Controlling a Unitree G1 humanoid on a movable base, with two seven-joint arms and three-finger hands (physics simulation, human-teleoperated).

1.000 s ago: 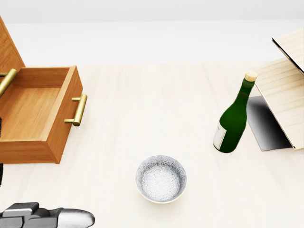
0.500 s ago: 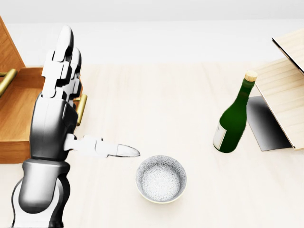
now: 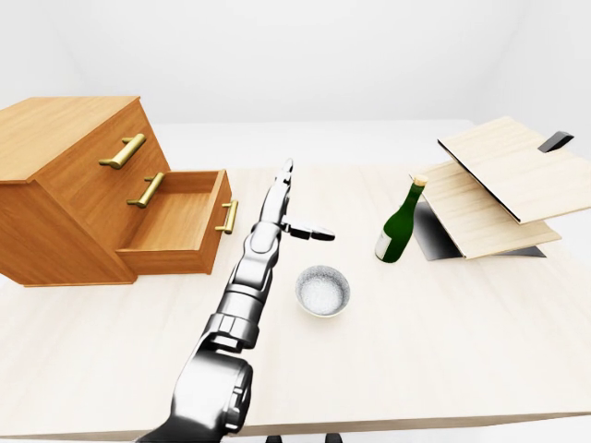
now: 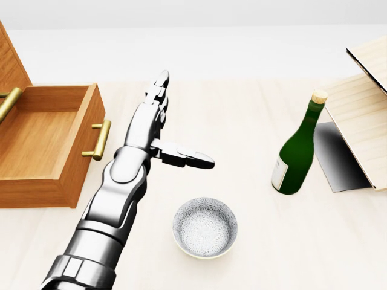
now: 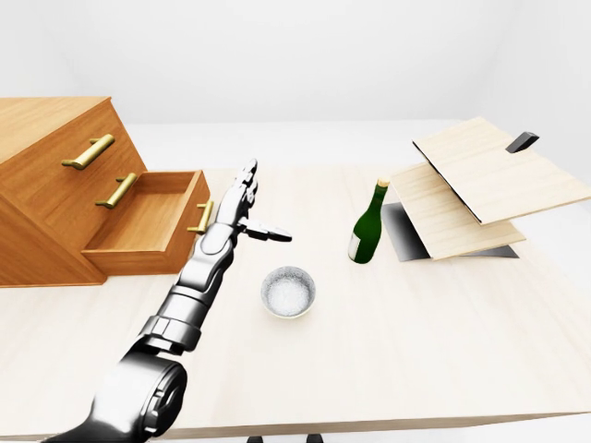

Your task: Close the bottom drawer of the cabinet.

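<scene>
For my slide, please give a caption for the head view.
Left hand extended, fingers open, beside the open bottom wooden drawer with brass handle.

Robot hand open beside pulled-out drawer.

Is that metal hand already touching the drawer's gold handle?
No. In the head view the left hand is open, with bare table between it and the drawer handle.
</scene>
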